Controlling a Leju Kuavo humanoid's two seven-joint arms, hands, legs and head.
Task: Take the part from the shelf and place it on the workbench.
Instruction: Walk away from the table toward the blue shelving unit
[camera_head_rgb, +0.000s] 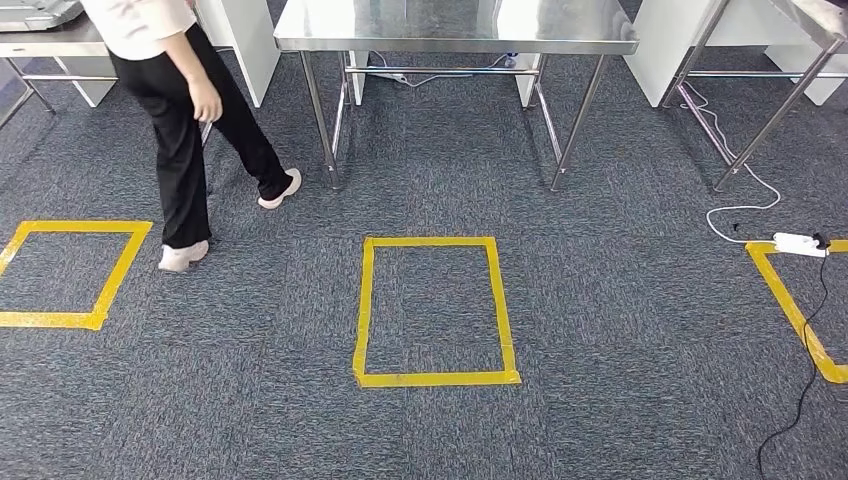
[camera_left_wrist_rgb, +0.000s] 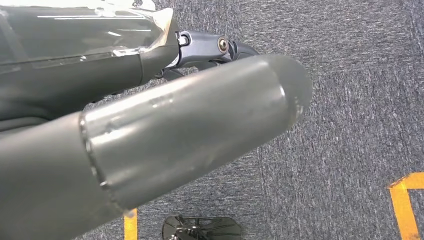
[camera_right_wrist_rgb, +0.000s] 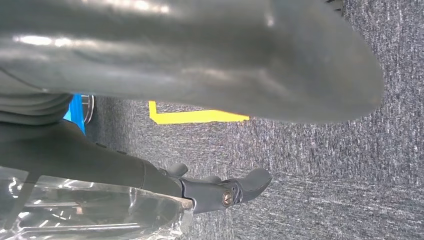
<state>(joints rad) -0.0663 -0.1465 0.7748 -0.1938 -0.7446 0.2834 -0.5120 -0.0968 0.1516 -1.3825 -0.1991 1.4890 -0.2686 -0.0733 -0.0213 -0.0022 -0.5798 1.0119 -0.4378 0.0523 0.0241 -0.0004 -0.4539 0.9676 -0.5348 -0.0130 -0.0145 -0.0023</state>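
Grey-blue carpet (camera_head_rgb: 600, 300) covers the floor ahead of us, marked with a yellow tape rectangle (camera_head_rgb: 435, 310) at centre, a second tape square (camera_head_rgb: 70, 272) to the left, and part of a third outline (camera_head_rgb: 800, 310) at the right edge. Beyond the central rectangle stands a steel workbench (camera_head_rgb: 455, 25) on thin metal legs. A person (camera_head_rgb: 185, 110) in black trousers and white shoes walks at the upper left. A white power strip (camera_head_rgb: 798, 244) with its cable lies on the carpet at the right.

Our left hand (camera_left_wrist_rgb: 200, 50) hangs over the carpet, thumb (camera_left_wrist_rgb: 200, 125) extended and dark fingers straight, holding nothing. Our right hand (camera_right_wrist_rgb: 220, 192) likewise hangs with fingers extended and holds nothing. We cannot tell where the part is from these views.
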